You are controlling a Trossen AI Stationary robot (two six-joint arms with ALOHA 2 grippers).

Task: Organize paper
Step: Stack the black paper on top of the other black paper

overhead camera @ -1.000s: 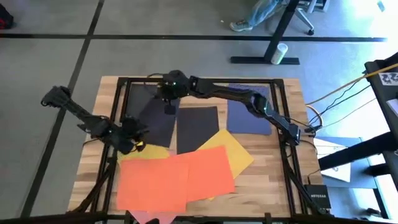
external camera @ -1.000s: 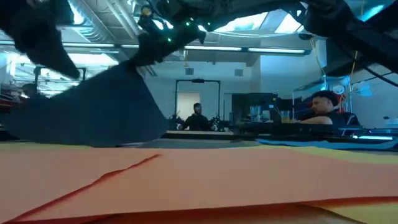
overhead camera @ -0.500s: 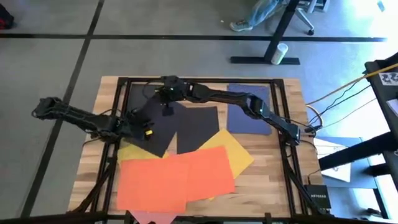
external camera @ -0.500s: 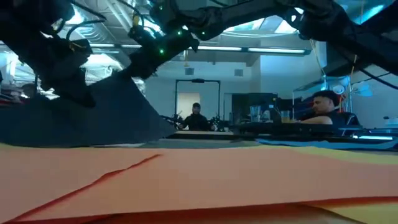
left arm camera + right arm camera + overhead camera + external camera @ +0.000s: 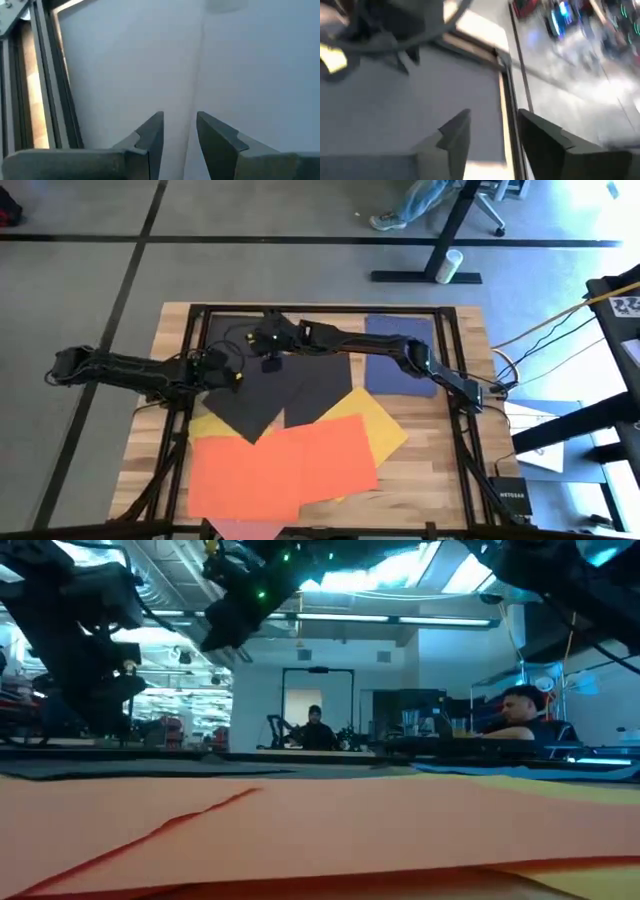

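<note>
The paper is lying flat on the table [image 5: 440, 450]: we are counting three black sheets [image 5: 250, 395], one navy [image 5: 400, 360], two yellow [image 5: 375, 420] and two orange-red [image 5: 280, 465]. The left gripper [image 5: 232, 370] and right gripper [image 5: 268, 342], jaws parted and empty, are hovering over the black sheet, which was lifted a second ago.

Robotics lab: open industrial ceiling [image 5: 330, 600], workbenches [image 5: 480, 748], taped concrete floor [image 5: 300, 265].
</note>
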